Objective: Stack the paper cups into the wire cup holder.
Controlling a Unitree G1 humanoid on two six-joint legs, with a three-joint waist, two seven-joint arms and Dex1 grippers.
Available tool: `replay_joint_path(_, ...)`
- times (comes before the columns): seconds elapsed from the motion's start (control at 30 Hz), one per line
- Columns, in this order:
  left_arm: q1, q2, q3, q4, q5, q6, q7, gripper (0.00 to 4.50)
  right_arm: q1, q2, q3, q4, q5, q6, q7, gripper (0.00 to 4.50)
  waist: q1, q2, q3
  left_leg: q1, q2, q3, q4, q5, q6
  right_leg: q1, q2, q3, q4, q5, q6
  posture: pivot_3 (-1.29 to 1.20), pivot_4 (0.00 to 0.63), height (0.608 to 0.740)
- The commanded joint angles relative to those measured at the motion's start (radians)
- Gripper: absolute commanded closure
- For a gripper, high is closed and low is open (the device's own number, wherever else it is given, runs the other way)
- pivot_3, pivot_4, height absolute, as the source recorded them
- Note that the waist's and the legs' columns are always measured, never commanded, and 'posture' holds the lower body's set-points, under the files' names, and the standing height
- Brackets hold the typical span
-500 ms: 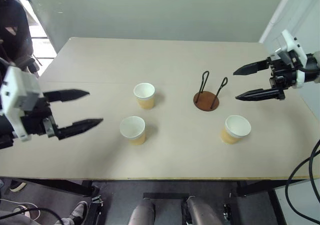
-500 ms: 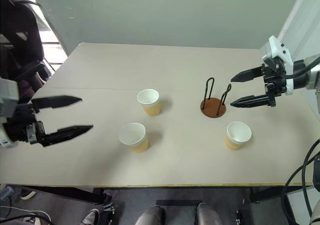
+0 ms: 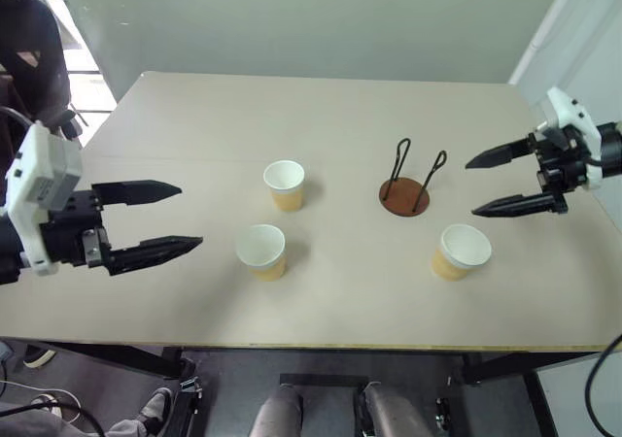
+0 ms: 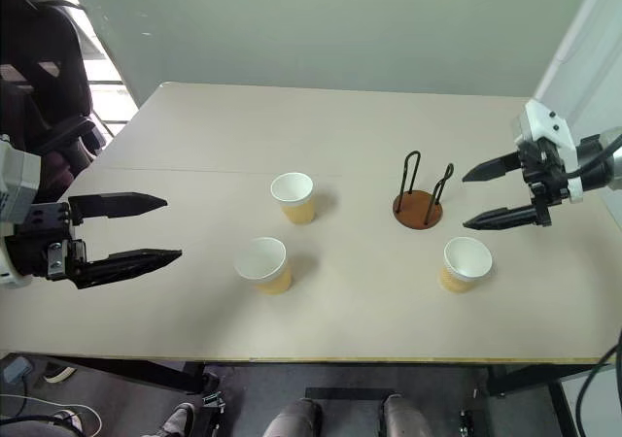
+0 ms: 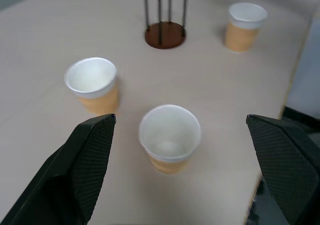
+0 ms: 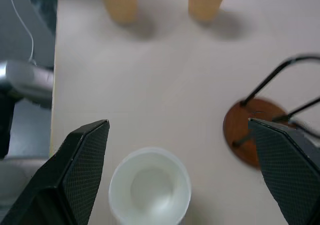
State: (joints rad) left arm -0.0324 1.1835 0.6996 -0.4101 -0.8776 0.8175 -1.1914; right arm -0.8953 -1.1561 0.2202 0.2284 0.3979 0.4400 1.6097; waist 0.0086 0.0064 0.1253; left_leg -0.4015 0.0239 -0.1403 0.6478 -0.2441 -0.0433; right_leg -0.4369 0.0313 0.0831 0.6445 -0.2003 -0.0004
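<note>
Three tan paper cups with white insides stand upright on the pale table: one at the middle, one nearer the front, and one at the front right. Between the middle cup and the right cup stands the wire cup holder, a rust-brown disc with two black wire loops and nothing in it. My left gripper hovers open at the left, pointing toward the front cup. My right gripper hangs open to the right of the holder, above the right cup.
The table's front edge runs close below the cups. A dark chair stands past the table's left back corner. A grey wall closes off the far side. Bare tabletop lies behind the holder.
My right gripper has sunk a little and drawn back to the right, away from the holder. The left gripper and the cups keep their places.
</note>
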Motion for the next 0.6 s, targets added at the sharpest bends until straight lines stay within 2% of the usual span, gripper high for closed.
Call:
replay_joint_path(0.03, -0.004, 0.011, -0.009, -0.013, 0.0, -0.03, -0.043, 0.0, 0.058, -0.057, 0.011, -0.069, -0.001, -0.048, 0.005, 0.02, 0.001, 0.0, 0.0, 0.0, 0.0, 0.0, 0.0, 0.0, 0.0, 0.0, 0.0, 0.0, 0.0, 0.0, 0.0, 0.0, 0.15, 0.74)
replay_joint_path(0.27, -0.044, 0.02, -0.053, 0.02, 0.009, -0.05, -0.07, 0.0, 0.175, -0.065, -0.028, -0.237, 0.01, 0.019, 0.002, 0.02, -0.001, 0.0, 0.0, 0.001, 0.002, 0.002, 0.001, 0.0, 0.0, 0.0, 0.001, 0.001, 0.001, 0.0, 0.0, 0.0, 0.15, 0.74)
replay_joint_path(0.6, -0.061, 0.02, -0.065, 0.029, 0.011, -0.049, -0.083, 0.0, 0.182, -0.039, -0.055, -0.232, -0.033, 0.024, -0.017, 0.02, -0.002, 0.0, 0.0, 0.001, 0.002, 0.004, 0.002, 0.0, 0.0, 0.0, 0.002, 0.003, 0.0, 0.0, 0.001, 0.0, 0.15, 0.74)
